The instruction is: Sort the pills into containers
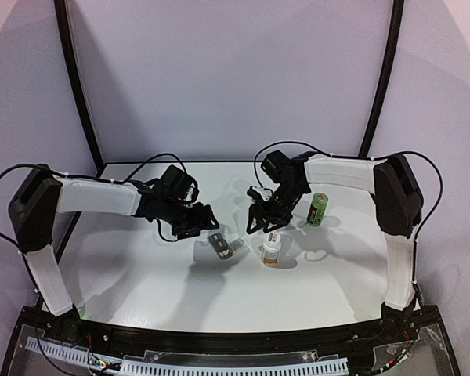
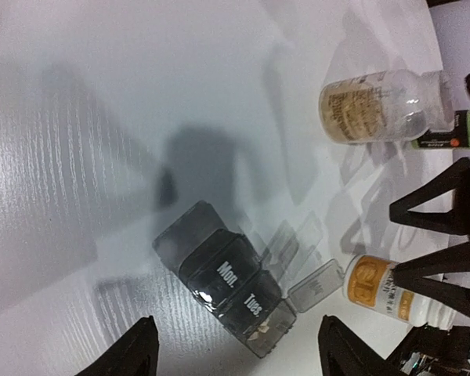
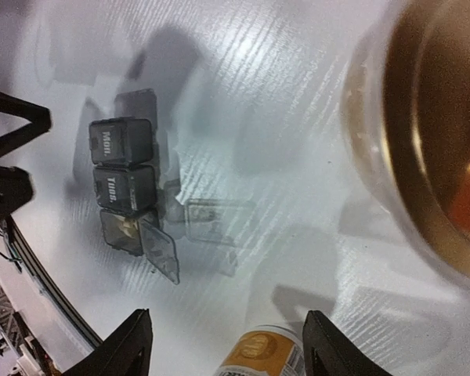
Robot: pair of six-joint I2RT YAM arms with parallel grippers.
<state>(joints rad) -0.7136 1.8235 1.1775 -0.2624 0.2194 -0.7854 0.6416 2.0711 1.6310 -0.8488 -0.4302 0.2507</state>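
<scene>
The containers (image 1: 222,244) lie on the table (image 1: 141,274) between the two arms, where either can reach them. The left gripper (image 2: 236,333) hovers at their 10 o'clock and the right gripper (image 3: 225,325) at their 1 o'clock, both with jaws apart and nothing clamped. The orange-labelled bottle (image 1: 271,251) stands at the strip's 3 o'clock, just under the right fingers, so it is likely the next thing to be taken up. The green bottle (image 1: 319,209) waits at 1 o'clock of that one. The wrist views add what the overhead misses. Two compartments read Mon. and Tues., and the end one past Tues. has its lid swung open over pale bits (image 3: 119,227), possibly pills but too blurred to be sure. A clear bottle (image 2: 376,106) sits beside the green one, apparently hidden overhead by the right arm.
</scene>
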